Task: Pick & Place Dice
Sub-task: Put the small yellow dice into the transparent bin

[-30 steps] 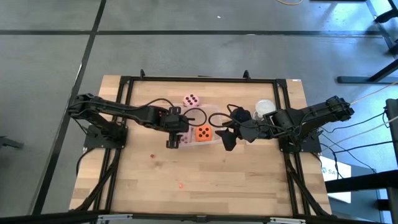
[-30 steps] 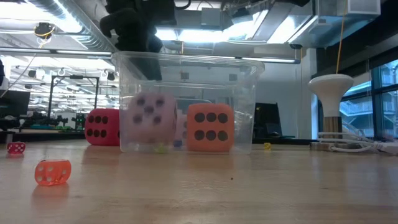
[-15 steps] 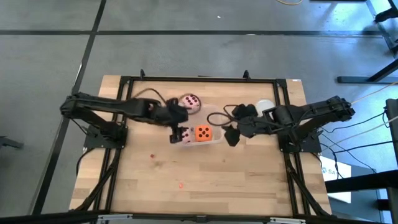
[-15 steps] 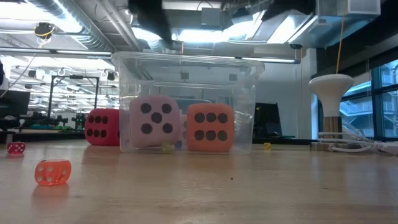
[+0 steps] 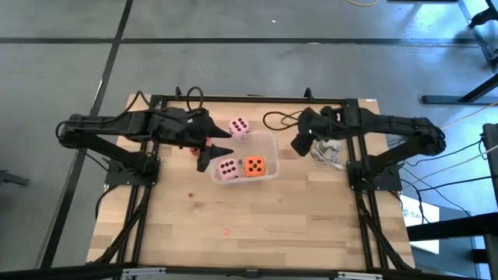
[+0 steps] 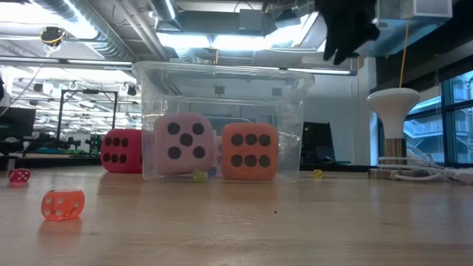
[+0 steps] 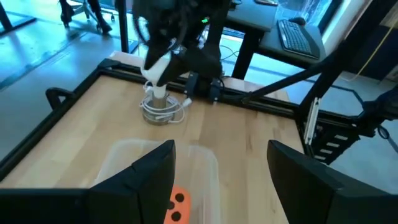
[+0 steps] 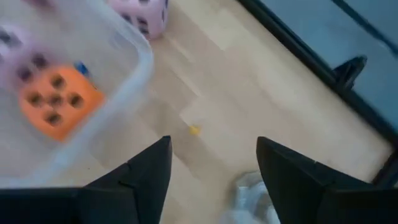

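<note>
A clear tub stands mid-table. On its floor rest a pale pink die and an orange die, which also show in the low view as the pink die and the orange die. A second pink die sits on the table just beyond the tub's far side. A red die rests on the table left of the tub. My left gripper hangs open above the tub's left end. My right gripper is open, high and right of the tub, over bare table.
A white stand with a coiled cable is at the right, close under my right arm. A tiny red die and a tiny orange die lie on the near left part of the table. A black frame rims the table.
My left gripper has risen from inside the tub, tipping up toward level. The pink die it left there has settled on the tub floor. My right gripper has swung from the tub's near right corner toward the far edge.
</note>
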`<state>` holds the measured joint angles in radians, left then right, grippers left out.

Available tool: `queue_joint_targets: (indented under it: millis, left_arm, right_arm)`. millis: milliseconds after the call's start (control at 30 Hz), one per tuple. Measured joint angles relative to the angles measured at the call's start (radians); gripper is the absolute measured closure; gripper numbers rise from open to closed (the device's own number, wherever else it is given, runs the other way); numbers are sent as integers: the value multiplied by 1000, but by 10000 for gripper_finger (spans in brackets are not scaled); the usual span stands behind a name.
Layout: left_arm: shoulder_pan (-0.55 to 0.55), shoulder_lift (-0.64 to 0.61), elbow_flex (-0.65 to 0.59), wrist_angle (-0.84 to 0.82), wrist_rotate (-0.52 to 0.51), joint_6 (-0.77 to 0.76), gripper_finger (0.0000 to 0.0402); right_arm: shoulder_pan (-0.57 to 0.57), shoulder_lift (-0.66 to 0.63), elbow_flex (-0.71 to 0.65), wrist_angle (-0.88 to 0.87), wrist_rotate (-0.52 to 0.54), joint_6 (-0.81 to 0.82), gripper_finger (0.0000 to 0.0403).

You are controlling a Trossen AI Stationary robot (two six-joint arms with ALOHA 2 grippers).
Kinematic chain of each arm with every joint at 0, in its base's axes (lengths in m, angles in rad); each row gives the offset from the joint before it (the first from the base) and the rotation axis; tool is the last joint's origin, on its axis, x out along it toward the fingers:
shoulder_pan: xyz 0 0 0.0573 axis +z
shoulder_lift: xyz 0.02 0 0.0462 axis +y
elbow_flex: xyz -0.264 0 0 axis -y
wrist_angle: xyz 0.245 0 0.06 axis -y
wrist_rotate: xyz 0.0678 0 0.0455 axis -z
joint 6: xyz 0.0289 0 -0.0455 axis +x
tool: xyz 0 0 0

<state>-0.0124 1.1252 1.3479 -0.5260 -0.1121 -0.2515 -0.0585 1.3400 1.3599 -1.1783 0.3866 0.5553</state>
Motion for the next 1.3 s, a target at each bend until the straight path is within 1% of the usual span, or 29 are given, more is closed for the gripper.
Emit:
queue_joint_targets:
  millis: [33,100,167,200,300,467,600,667,767,933,1033,1300]
  left_arm:
    - [0,-1,0,-5,0,-2,162]
    - [0,0,-1,-24,2,-11,162]
    - [-7,5,-1,-32,2,-18,162]
    - [-13,6,-1,-47,1,-19,162]
    - [-30,11,-1,-66,1,-20,162]
    - [-53,11,-1,-92,0,-20,162]
    - [-59,11,-1,-111,-10,-25,162]
    - [-59,11,-1,-117,-32,-27,162]
    - [-59,11,-1,-129,-55,-28,162]
    - [-59,11,-1,-165,-62,-43,162]
    - [-59,12,-1,-189,-79,-45,162]
    - [-59,12,-1,-212,-88,-44,162]
  right_arm:
    - [-27,1,-10,9,-22,-66,177]
    - [-82,8,-39,45,-109,-196,186]
    - [-128,16,-85,66,-185,-296,193]
    - [-144,21,-108,88,-207,-342,195]
    - [-182,40,-183,138,-240,-472,196]
    - [-212,89,-275,258,-324,-632,196]
    - [-222,145,-300,353,-327,-734,197]
    - [-229,181,-300,406,-328,-758,197]
    - [-242,236,-300,474,-361,-766,197]
    - [-255,326,-300,490,-374,-757,197]
    - [-256,369,-300,491,-377,-781,197]
    - [-257,438,-300,517,-380,-803,197]
